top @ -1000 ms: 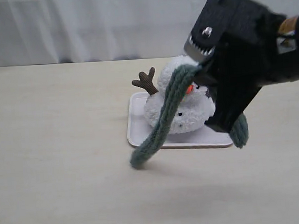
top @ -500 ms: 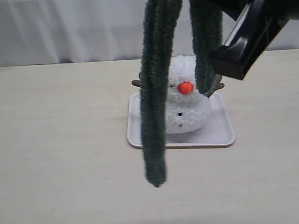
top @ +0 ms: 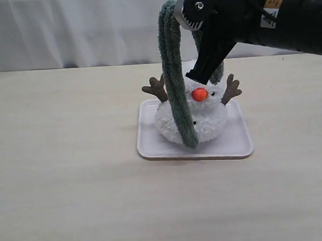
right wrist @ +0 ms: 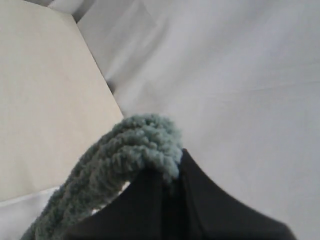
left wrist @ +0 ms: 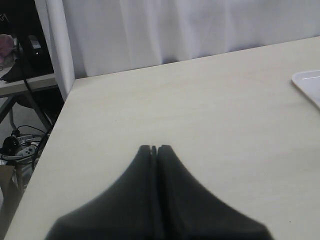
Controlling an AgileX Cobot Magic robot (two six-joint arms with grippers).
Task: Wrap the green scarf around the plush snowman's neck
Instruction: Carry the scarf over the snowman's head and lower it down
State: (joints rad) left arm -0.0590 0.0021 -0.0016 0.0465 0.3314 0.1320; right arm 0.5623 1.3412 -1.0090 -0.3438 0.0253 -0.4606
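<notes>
The green scarf (top: 176, 81), pinched in the closed right gripper (top: 198, 77), has swung back to hang over the front of the plush snowman, ready for draping.

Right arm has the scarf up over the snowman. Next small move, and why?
Probably lower the right gripper behind the snowman's head so the green scarf settles at the neck. The gripper is shut on the scarf's fold above the head; one long end hangs down in front of the body onto the white tray, the other drops behind the gripper.

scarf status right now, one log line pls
right gripper: shut on scarf, lifted over snowman | scarf: hanging, not wrapped | snowman: upright on tray | left gripper: shut, empty
</notes>
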